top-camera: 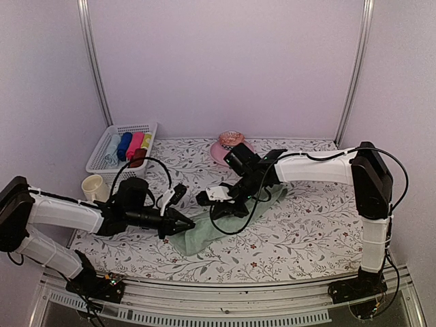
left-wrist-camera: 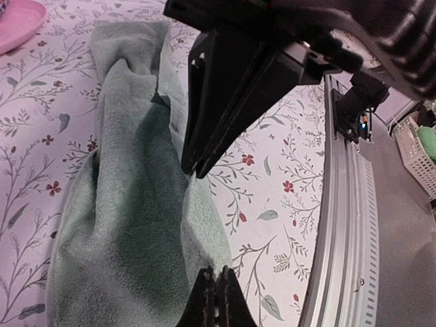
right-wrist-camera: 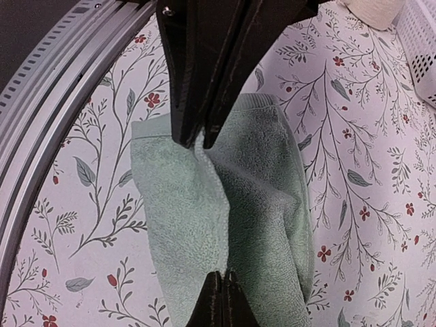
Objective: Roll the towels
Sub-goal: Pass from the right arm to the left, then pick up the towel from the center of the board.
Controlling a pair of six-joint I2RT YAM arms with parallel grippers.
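Though folded into a long strip mid-table, not yet rolled — sage green towel (top-camera: 204, 234). In far-left basket (top-camera: 102, 153), red-brown towel (top-camera: 138, 158), seemingly done. Both clenched — left gripper (top-camera: 190, 223) at strip's near-left end, right gripper (top-camera: 206, 197) over it; hold unclear.

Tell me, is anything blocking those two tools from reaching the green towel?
Nothing visible does. The left tool and the right tool are both closed, with their tips right at the green towel. Only the floral table cover lies beneath it. The pink dish and basket sit farther back.
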